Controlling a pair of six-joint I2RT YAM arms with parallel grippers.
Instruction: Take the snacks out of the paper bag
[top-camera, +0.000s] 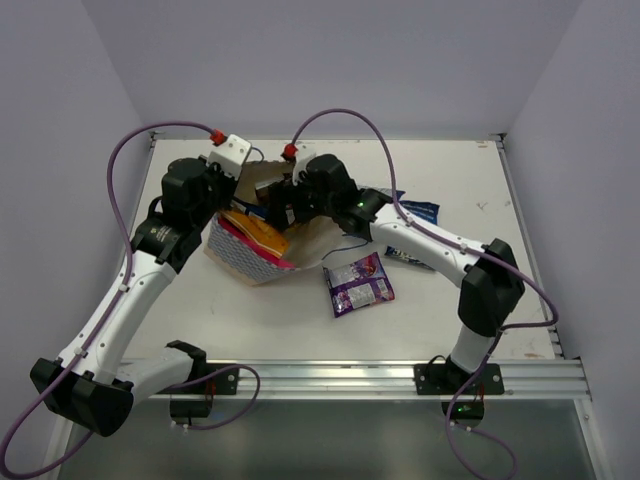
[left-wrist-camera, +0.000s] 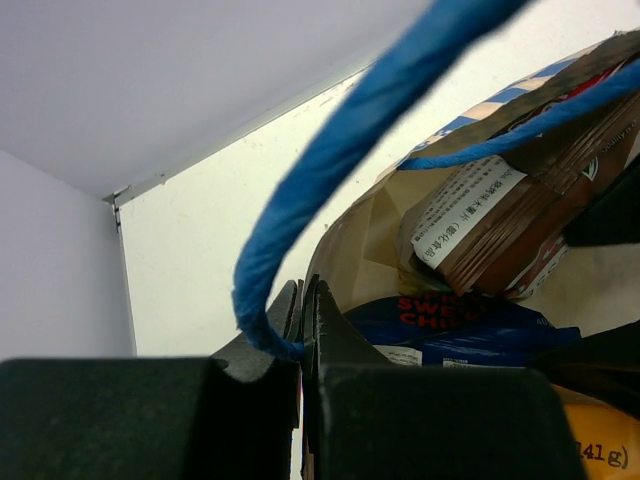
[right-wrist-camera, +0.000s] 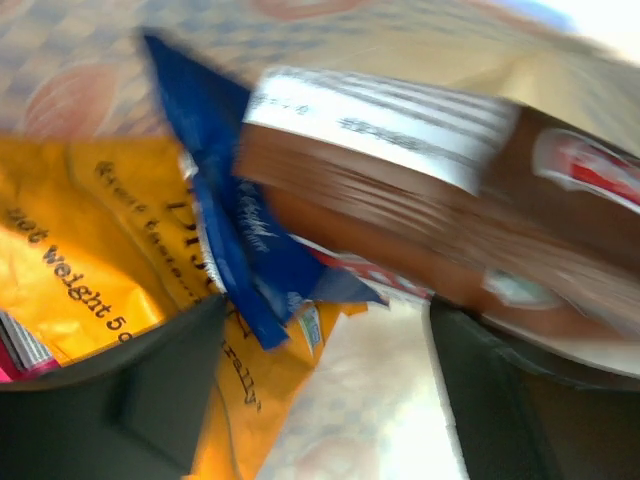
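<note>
The left fingers are clamped by the blue cord handle on the rim of the checked paper bag, which lies tipped on the bench. The right fingers stand apart at its mouth before a brown packet; a purple packet lies outside.

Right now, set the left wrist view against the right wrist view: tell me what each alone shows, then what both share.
Left wrist only: the left gripper shut on the rim of the paper bag, by the blue cord handle, with bare table beyond. Right wrist only: a sliver of pink packet at the edge. Both: the right gripper open inside the bag, and the brown packet, dark blue packet and orange packet lying in the bag.
</note>
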